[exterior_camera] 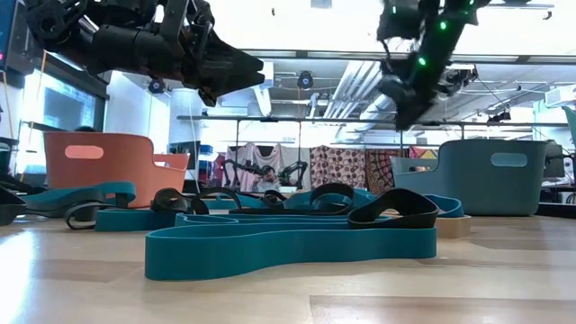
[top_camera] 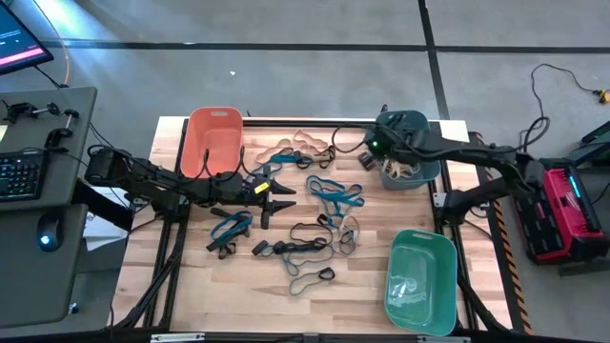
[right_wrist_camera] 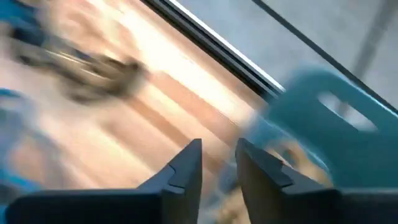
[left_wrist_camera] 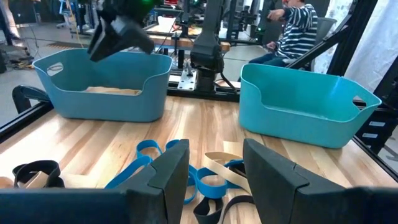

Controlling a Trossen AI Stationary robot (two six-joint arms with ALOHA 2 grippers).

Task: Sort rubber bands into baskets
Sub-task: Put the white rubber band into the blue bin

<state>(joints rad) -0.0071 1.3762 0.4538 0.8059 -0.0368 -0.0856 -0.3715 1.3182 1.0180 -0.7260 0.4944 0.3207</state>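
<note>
Rubber bands (top_camera: 319, 224), tan, blue and black, lie scattered mid-frame on the wooden surface (top_camera: 172, 286). Tan ones fill the dark teal basket (top_camera: 405, 152) at upper right; the orange basket (top_camera: 213, 139) sits upper left, the green basket (top_camera: 422, 279) lower right. The right end effector (top_camera: 365, 157), narrowly parted and empty, hangs beside the teal basket. The left end effector (top_camera: 276, 197), moderately parted and empty, hovers above the bands.

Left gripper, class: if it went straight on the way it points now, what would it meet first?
Probably the right arm's base across the table; the lighter green basket stands beside it, though depth is unclear.
</note>
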